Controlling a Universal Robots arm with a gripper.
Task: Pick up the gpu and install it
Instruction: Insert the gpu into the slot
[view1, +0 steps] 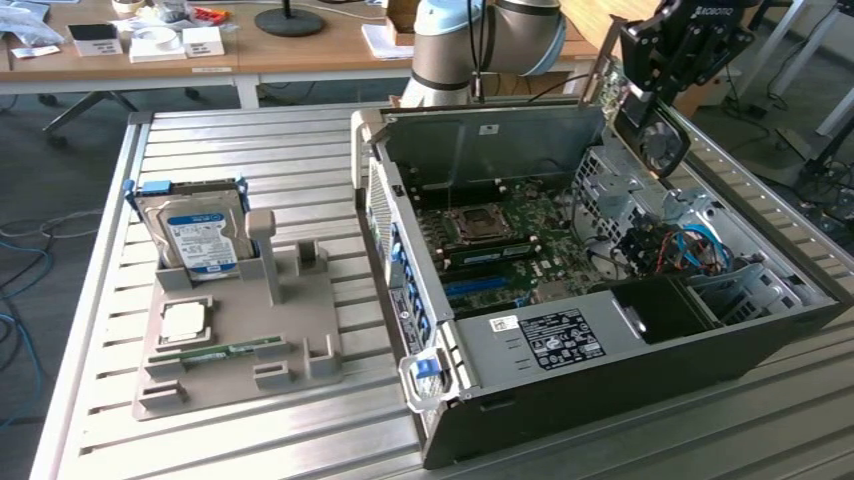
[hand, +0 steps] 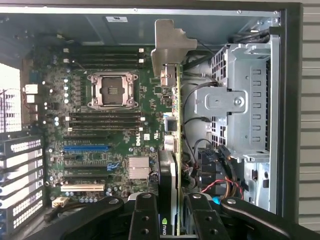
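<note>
end effector (hand: 172, 207): pinching the gpu (hand: 173, 145) edge-on
gpu place: upright, above the open computer case (view1: 627, 380), clear of its motherboard (hand: 115, 90)

Lower end of the gpu (hand: 171, 175) visible below the jaws

A slatted metal table (view1: 240, 440) stood on a grey floor (view1: 40, 170) — wooden desks (view1: 307, 55) behind, cluttered with white boxes (view1: 158, 42) — blue cables (view1: 20, 240) trailing at the exterior view's left.
</note>
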